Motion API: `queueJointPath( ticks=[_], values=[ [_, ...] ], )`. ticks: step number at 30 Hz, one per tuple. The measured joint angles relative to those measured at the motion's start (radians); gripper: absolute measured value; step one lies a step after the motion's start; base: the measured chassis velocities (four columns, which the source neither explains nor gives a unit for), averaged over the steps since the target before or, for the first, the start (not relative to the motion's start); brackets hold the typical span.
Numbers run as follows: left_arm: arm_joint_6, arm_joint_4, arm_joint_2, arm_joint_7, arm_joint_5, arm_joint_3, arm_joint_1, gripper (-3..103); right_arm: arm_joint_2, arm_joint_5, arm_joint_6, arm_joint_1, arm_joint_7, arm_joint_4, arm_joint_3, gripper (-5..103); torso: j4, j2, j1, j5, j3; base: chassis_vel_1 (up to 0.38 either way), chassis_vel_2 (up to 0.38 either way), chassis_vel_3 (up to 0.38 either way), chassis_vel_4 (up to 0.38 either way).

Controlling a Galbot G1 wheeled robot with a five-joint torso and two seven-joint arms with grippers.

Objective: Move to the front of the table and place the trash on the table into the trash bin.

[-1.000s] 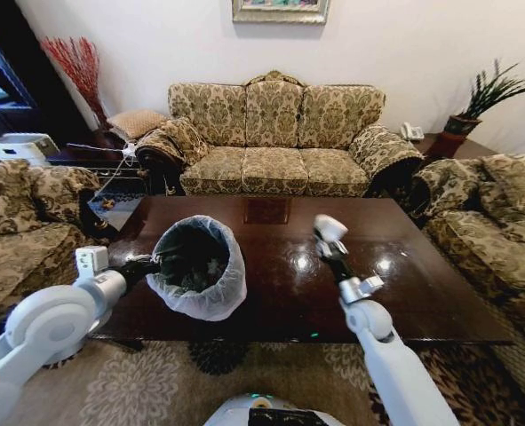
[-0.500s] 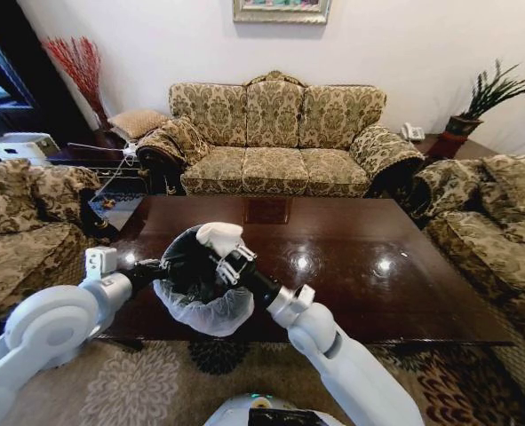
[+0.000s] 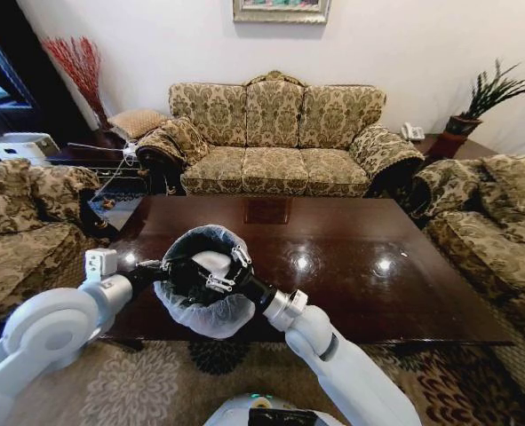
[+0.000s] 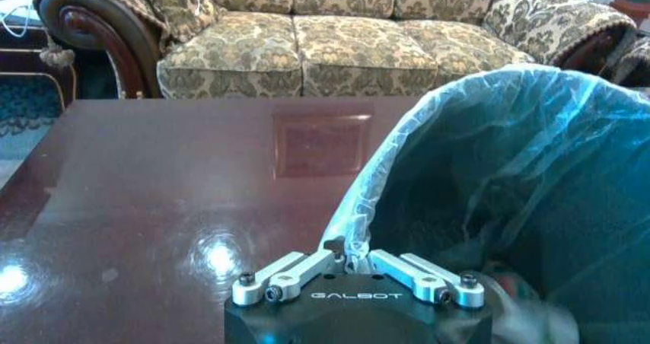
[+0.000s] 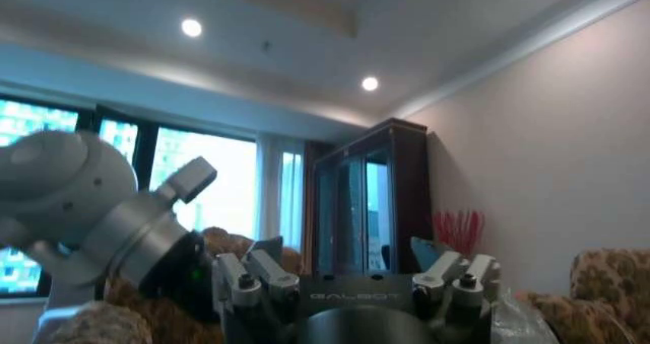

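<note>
Table (image 3: 404, 275) looks bare of trash. Your left gripper (image 4: 351, 262) is clamped on the bin (image 3: 210, 284) rim. Right gripper (image 3: 210, 269) has swung from mid-table to over the bin mouth, fingers spread, likely dropping.

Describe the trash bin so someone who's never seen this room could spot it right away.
Start at the dark glossy coffee table in front of the three-seat floral sofa. At its near left edge, the left gripper pinches the trash bin by its rim. It is round and dark, with a translucent white bag folded over the rim.
</note>
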Motion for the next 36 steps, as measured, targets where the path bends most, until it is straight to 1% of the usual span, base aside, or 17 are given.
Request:
queueJointPath(
  ticks=[3, 7, 9, 10, 11, 13, 14, 17, 18, 19, 22, 23, 26, 28, 30, 34, 36],
  values=[
    [0.0, -0.001, -0.005, -0.008, 0.0, -0.004, 0.003, 0, -0.002, 0.027, 0.015, -0.008, -0.015, 0.022, 0.015, 94, 0.0001, 0.0, 0.0, 0.0, 0.0, 0.0, 0.0, 0.0, 0.0],
    [-0.001, -0.004, -0.021, -0.034, 0.0, -0.019, 0.003, 0, -0.002, 0.072, 0.078, -0.036, -0.062, 0.051, 0.073, 99, 0.0, 0.0, 0.0, -0.0001, 0.0, 0.0, 0.0, 0.0, 0.0],
    [-0.002, -0.007, -0.044, -0.067, 0.001, -0.05, 0.006, 0, -0.005, 0.102, 0.11, -0.076, -0.05, 0.09, 0.145, 100, -0.0001, 0.0, 0.0, 0.0, 0.0, 0.0, 0.0, 0.0, 0.0],
    [-0.002, -0.004, -0.064, -0.095, 0.0, -0.103, 0.014, 0, -0.012, 0.134, 0.121, -0.127, -0.014, 0.124, 0.23, 100, 0.0, 0.0, 0.0, -0.0001, 0.0, 0.0, 0.0, 0.0, 0.0],
    [-0.002, -0.004, -0.064, -0.095, 0.0, -0.103, 0.014, 0, -0.012, 0.134, 0.121, -0.127, -0.014, 0.124, 0.23, 100, 0.0, 0.0, 0.0, -0.0001, 0.0, 0.0, 0.0, 0.0, 0.0],
    [-0.002, 0.014, -0.085, -0.112, 0.0, -0.214, 0.05, 0, -0.016, 0.156, 0.128, -0.196, 0.012, 0.131, 0.366, 100, -0.0001, 0.0, 0.0, 0.0001, 0.0, 0.0, 0.0, 0.0, 0.0],
    [-0.002, 0.014, -0.085, -0.112, 0.0, -0.214, 0.05, 0, -0.016, 0.156, 0.128, -0.196, 0.012, 0.131, 0.366, 100, -0.0001, 0.0, 0.0, 0.0001, 0.0, 0.0, 0.0, 0.0, 0.0],
    [-0.001, 0.036, -0.125, -0.113, 0.001, -0.373, 0.124, 0, 0.0, 0.154, 0.083, -0.275, 0.125, 0.114, 0.562, 100, -0.0001, 0.0, 0.0, 0.0003, 0.0, 0.0, 0.0, 0.0, 0.0],
    [-0.001, 0.036, -0.125, -0.113, 0.001, -0.373, 0.124, 0, 0.0, 0.154, 0.083, -0.275, 0.125, 0.114, 0.562, 100, -0.0001, 0.0, 0.0, 0.0003, 0.0, 0.0, 0.0, 0.0, 0.0],
    [-0.001, 0.045, -0.146, -0.112, 0.0, -0.416, 0.148, 0, 0.01, 0.156, 0.043, -0.292, 0.195, 0.112, 0.609, 100, -0.0003, 0.0, 0.0, 0.0001, 0.0, 0.0, 0.0, 0.0, 0.0],
    [-0.008, 0.07, -0.218, -0.111, 0.002, -0.506, 0.2, 0, 0.028, 0.168, 0.005, -0.319, 0.289, 0.076, 0.689, 100, -0.0001, 0.0, 0.0, 0.0, 0.0, 0.0, 0.0, 0.0, 0.0],
    [-0.008, 0.07, -0.218, -0.111, 0.002, -0.506, 0.2, 0, 0.028, 0.168, 0.005, -0.319, 0.289, 0.076, 0.689, 100, -0.0001, 0.0, 0.0, 0.0, 0.0, 0.0, 0.0, 0.0, 0.0],
    [-0.045, 0.111, -0.303, -0.134, 0.039, -0.564, 0.244, 0, 0.035, 0.162, 0.01, -0.341, 0.313, 0.043, 0.74, 100, 0.0, 0.0, 0.0, -0.0004, 0.0, 0.0, 0.0, 0.0, 0.0],
    [-0.051, 0.12, -0.317, -0.14, 0.042, -0.574, 0.252, 0, 0.036, 0.163, 0.01, -0.344, 0.314, 0.043, 0.746, 100, 0.0001, 0.0, 0.0, -0.0003, 0.0, 0.0, 0.0, 0.0, 0.0],
    [-0.077, 0.159, -0.37, -0.153, 0.045, -0.614, 0.28, 0, 0.039, 0.171, 0.011, -0.359, 0.308, 0.037, 0.769, 100, 0.0001, 0.0, 0.0, -0.0001, 0.0, 0.0, 0.0, 0.0, 0.0],
    [-0.095, 0.201, -0.413, -0.184, 0.03, -0.632, 0.268, 0, 0.042, 0.177, 0.016, -0.362, 0.306, 0.027, 0.776, 100, 0.0002, 0.0, 0.0, 0.0, 0.0, 0.0, 0.0, 0.0, 0.0],
    [-0.117, 0.239, -0.461, -0.208, 0.017, -0.636, 0.242, 0, 0.043, 0.181, 0.024, -0.362, 0.305, 0.02, 0.772, 100, 0.0001, 0.0, 0.0, -0.0003, 0.0, 0.001, -0.044, 0.01, 0.031]
  ],
)
